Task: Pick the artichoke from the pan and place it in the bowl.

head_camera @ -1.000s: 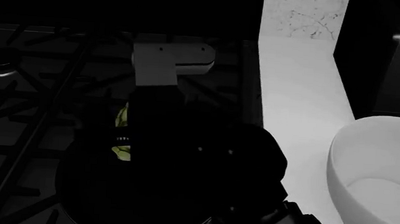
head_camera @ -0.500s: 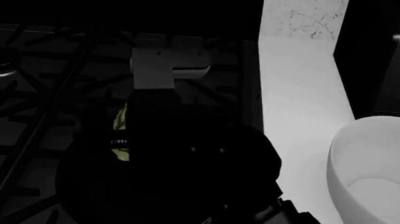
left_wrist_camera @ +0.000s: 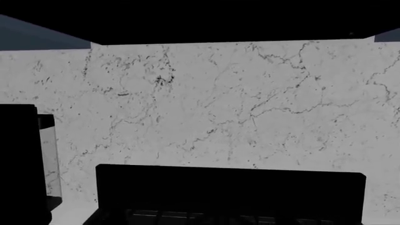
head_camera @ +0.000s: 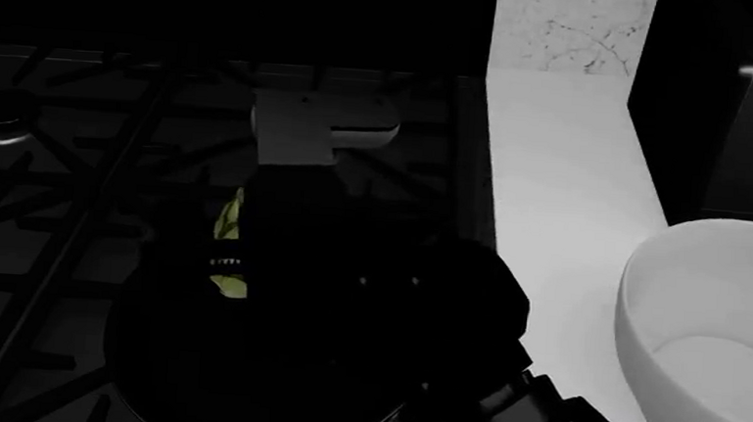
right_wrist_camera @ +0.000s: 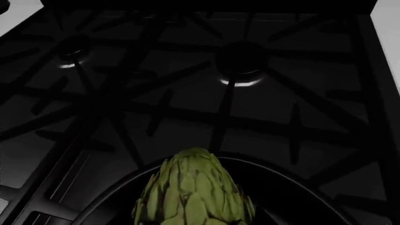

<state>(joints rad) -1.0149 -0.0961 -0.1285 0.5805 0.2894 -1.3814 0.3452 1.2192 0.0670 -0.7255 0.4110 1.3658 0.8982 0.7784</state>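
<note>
The artichoke (right_wrist_camera: 194,192), a yellow-green scaly bud, fills the near edge of the right wrist view, right at my right gripper's jaws; the fingers themselves do not show. In the head view only a strip of the artichoke (head_camera: 230,224) shows at the left of my dark right arm, whose gripper (head_camera: 248,252) reaches down over the black pan (head_camera: 196,386). The pan's rim (right_wrist_camera: 293,180) curves behind the bud. The white bowl (head_camera: 686,289) stands on the counter at the right, empty. My left gripper is out of view.
The pan sits on a black gas stove with grates (head_camera: 77,183) and burners (right_wrist_camera: 240,61). A white counter (head_camera: 550,173) runs between stove and bowl. A dark appliance (head_camera: 749,116) stands behind the bowl. The left wrist view faces a marble wall (left_wrist_camera: 218,103).
My right arm's white link has shifted slightly down and the visible strip of artichoke slightly up. The bowl has not moved.
</note>
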